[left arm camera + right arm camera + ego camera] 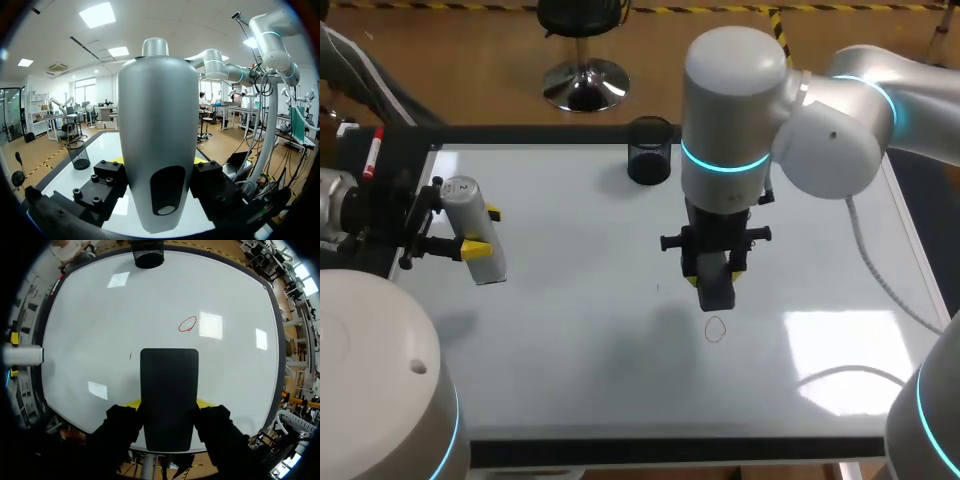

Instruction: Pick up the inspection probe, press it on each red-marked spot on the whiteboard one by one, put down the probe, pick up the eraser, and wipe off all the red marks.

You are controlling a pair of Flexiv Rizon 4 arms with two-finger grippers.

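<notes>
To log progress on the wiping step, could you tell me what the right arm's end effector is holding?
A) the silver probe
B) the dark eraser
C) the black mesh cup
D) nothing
B: the right end effector is shut on the dark eraser near the red ring, while the silver probe sits in the left end effector.

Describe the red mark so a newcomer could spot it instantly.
On the whiteboard, find the black eraser held in the right end effector near the middle. Just ahead of it lies the red mark: a small hand-drawn oval outline, the board's only red line.
</notes>
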